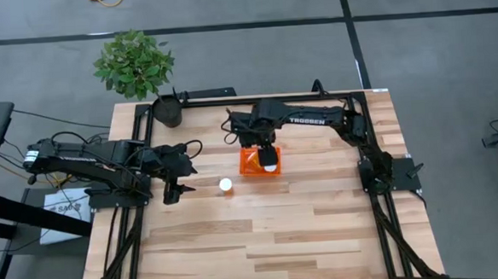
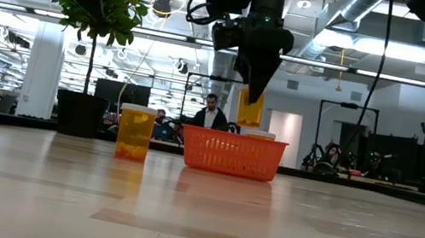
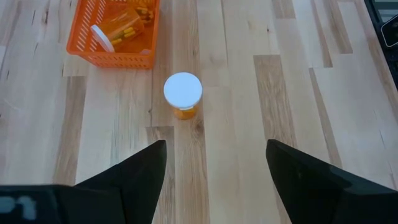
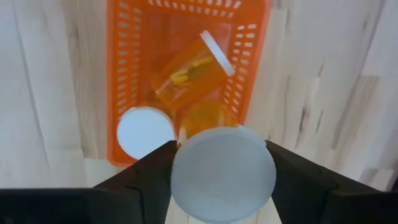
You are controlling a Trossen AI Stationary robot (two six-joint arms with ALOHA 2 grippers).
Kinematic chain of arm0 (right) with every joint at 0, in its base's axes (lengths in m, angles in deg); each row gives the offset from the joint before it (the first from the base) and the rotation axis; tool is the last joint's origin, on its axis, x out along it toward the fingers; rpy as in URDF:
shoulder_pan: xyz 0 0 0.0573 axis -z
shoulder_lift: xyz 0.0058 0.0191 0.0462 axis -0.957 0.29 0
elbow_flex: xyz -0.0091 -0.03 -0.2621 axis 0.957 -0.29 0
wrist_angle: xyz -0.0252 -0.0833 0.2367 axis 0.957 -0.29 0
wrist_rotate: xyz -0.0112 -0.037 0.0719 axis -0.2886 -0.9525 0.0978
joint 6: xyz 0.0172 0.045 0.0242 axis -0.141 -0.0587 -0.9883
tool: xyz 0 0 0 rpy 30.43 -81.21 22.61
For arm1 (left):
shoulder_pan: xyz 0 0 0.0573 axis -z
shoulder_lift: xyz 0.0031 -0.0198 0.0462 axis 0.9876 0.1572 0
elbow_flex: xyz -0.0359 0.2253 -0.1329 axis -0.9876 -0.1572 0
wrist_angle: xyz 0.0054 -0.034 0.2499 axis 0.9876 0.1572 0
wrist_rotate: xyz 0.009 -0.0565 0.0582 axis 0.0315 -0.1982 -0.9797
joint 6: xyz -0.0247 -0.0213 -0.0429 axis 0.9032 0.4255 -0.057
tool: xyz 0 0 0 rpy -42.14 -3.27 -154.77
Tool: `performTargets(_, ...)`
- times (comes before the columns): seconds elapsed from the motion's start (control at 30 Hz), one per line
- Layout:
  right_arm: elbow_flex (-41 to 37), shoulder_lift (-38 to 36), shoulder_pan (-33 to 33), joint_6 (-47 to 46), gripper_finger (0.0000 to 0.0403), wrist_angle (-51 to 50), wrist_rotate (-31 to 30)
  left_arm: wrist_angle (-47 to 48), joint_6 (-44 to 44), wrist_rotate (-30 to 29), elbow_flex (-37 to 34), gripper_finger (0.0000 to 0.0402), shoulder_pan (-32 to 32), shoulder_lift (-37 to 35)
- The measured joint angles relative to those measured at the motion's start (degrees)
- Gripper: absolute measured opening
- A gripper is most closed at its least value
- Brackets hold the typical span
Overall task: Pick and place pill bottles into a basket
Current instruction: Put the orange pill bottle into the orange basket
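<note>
The orange basket [image 1: 252,165] stands mid-table. In the right wrist view it [image 4: 124,62] holds one pill bottle lying on its side [image 4: 189,68] and one upright, showing its white cap [image 4: 146,132]. My right gripper [image 1: 269,155] is above the basket, shut on a third pill bottle [image 2: 249,109]. A fourth bottle [image 1: 226,184] stands upright on its base on the table, left of the basket; it also shows in the left wrist view [image 3: 183,93]. My left gripper [image 3: 216,146] is open and empty, left of that bottle. My right gripper pinches the bottle at its cap end [image 4: 222,177] between its two fingers, one on either side of the round white cap. The fingers point down from above. The bottle hangs below the fingers [image 2: 254,74], cap up, about upright, lifted clear over the basket [image 2: 232,154].
A black pot with a green plant [image 1: 167,110] stands at the table's far left corner. Bare wooden table lies toward the near edge [image 1: 263,241]. People and room fittings show beyond the table in the low view.
</note>
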Motion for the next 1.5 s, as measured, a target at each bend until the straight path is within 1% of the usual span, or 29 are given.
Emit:
performTargets(0.1, -1.39, 0.0, -0.02, 0.5, 0.0225, 0.75, 0.7, 0.0, 0.02, 0.02, 0.0, 0.0265, 0.0, 0.0)
performTargets(0.3, -3.63, 0.0, -0.04, 0.59, 0.0196, 1.64, 0.76, 0.02, 0.04, 0.02, 0.0, 0.0265, 0.0, 0.0)
performTargets(0.37, -3.92, 0.0, -0.06, 0.7, 0.0196, 2.51, 0.81, 0.02, 0.04, 0.04, 0.0, 0.0265, 0.0, 0.0)
performTargets(0.5, -5.1, 0.0, -0.09, 0.0, 0.0217, 3.64, 0.83, 0.0, -0.02, 0.04, 0.0, 0.0265, 0.0, 0.0)
performTargets(0.57, -6.41, 0.0, -0.09, -0.09, 0.0222, 4.4, 0.83, 0.0, -0.02, 0.04, 0.0, 0.0265, 0.0, 0.0)
performTargets(0.83, -8.42, 0.09, 0.13, -0.14, 0.0198, 5.69, 0.92, -0.02, -0.02, 0.24, 0.0, 0.0265, 0.0, 0.0)
performTargets(0.9, -8.85, 0.02, 0.11, -0.14, 0.0207, 5.87, 0.94, 0.0, -0.02, 0.22, 0.0, 0.0265, 0.0, 0.0)
performTargets(1.03, -9.98, 0.0, 0.07, -0.14, 0.0243, 6.32, 1.05, -0.02, -0.02, 0.35, 0.0, 0.0265, 0.0, 0.0)
performTargets(1.13, -10.98, 0.0, 0.02, -0.2, 0.0259, 6.29, 1.12, -0.04, 0.1, 0.35, 0.0, 0.0265, 0.0, 0.0)
performTargets(1.37, -11.25, -0.02, 0.02, -0.67, 0.0264, 6.5, 1.04, -0.04, 0.39, 0.35, 0.0, 0.0265, 0.0, 0.0)
performTargets(1.5, -9.47, 0.09, 0.02, -2.59, 0.0265, 5.22, 0.89, -0.15, 0.17, 0.31, -0.02, 0.0265, 0.0, 0.0)
